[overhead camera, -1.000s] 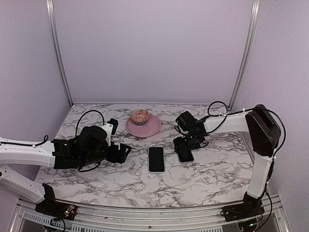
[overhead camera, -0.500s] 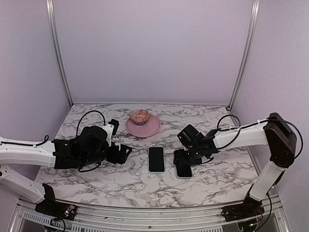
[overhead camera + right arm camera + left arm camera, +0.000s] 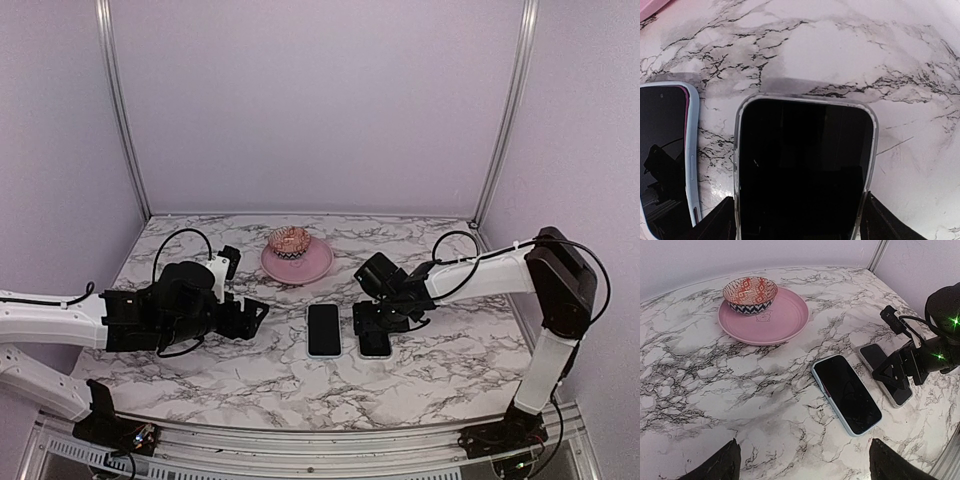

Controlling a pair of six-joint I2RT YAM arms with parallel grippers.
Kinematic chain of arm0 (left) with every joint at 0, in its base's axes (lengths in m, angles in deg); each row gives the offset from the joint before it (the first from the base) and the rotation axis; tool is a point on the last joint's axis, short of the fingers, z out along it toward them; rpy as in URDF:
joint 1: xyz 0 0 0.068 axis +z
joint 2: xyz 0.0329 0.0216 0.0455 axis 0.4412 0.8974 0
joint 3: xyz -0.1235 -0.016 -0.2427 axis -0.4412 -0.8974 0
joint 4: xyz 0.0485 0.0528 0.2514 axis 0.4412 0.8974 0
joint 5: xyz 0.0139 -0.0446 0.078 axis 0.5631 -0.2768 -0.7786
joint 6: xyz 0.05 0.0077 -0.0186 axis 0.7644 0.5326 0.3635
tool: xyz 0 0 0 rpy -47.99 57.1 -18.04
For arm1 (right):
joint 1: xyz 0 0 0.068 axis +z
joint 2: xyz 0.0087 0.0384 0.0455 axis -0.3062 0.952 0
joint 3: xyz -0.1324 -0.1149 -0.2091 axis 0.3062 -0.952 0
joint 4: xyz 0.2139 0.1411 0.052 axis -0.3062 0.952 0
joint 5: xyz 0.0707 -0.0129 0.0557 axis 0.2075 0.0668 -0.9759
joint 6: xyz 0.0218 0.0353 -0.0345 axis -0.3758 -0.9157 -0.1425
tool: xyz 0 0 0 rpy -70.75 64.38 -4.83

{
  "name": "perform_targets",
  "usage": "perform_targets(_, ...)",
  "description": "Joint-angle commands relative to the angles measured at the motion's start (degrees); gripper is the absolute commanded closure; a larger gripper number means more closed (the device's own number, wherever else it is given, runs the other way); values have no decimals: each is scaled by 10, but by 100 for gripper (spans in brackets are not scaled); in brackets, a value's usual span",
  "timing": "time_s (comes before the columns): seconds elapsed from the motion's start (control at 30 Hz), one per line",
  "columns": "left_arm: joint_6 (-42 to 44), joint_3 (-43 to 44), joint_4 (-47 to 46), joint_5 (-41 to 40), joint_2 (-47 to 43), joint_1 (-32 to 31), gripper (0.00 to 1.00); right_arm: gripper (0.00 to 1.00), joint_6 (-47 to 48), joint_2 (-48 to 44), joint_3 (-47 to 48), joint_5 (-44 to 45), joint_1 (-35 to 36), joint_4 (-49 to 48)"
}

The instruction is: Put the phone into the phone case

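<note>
Because the phone [image 3: 802, 170], lying right of the plate [image 3: 297, 262] and nearer the arms, already looks seated in the case [image 3: 737, 165], the right gripper [image 3: 797, 222] clasping its long edges likely needs only a firm press and release, while the left gripper [image 3: 807, 465] hangs wide open, empty.

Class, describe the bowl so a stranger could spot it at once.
On the marble table, find the pink plate at the far middle. The bowl sits on it. It alone is patterned: red-and-white diamonds inside, dark zigzags outside, unlike the flat black phones.
</note>
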State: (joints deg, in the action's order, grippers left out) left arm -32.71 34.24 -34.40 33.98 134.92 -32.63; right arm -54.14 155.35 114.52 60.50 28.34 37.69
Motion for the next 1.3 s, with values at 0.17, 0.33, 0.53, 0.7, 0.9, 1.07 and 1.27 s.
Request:
perform_targets(0.17, 4, -1, 4, -6, -4, 5, 10, 24, 6, 15, 14, 20, 0, -11)
perform_targets(0.33, 2, 0, 6, -6, -3, 6, 10, 25, 10, 17, 22, 30, -6, -14)
perform_targets(0.53, 1, -2, 11, -8, -7, 7, 10, 1, 19, 22, 29, 23, -8, -4)
perform_targets(0.7, -1, 0, 15, -8, -3, 14, 10, 1, 40, -10, 44, 4, -10, -11)
perform_targets(0.9, 7, 19, 70, 8, -13, 126, 7, 1, 177, -145, 29, -143, -100, -111)
perform_targets(1.07, 7, 5, 47, -15, -51, 252, 3, 1, 250, -256, -55, -212, -269, -187)
perform_targets(1.27, 5, -60, -14, -68, -97, 376, 1, 1, 280, -337, -173, -199, -411, -256)
